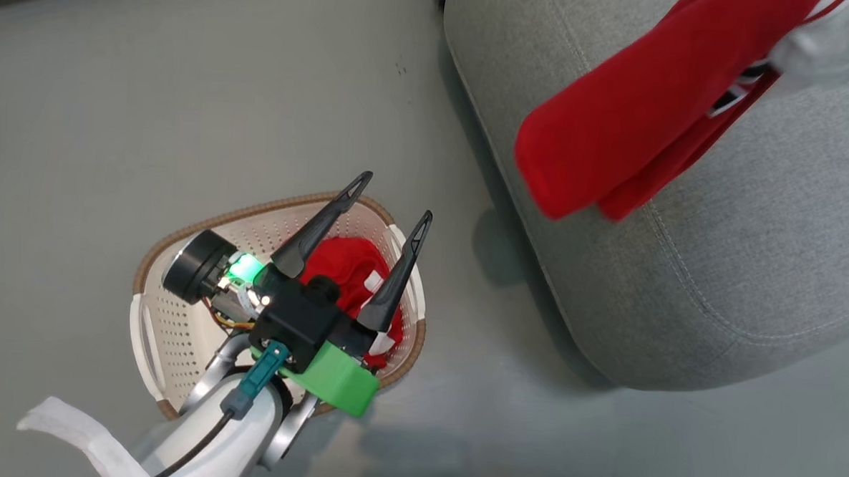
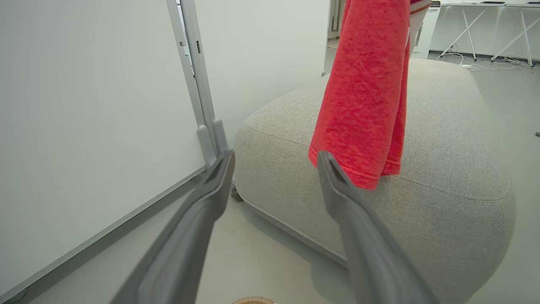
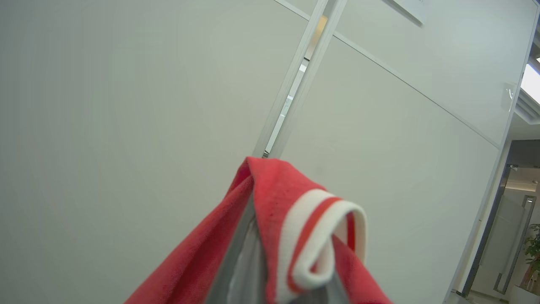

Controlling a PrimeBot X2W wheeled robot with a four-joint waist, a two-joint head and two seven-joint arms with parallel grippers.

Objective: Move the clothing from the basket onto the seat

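One garment [image 1: 352,264] in basket [image 1: 177,328], one garment [image 1: 615,132] hanging.

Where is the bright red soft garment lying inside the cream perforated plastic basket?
Head view, lower left: the garment is bunched in the basket's right half, between the open left gripper's fingers, left of the grey fabric seat.

No writing, label or number can be read anywhere.
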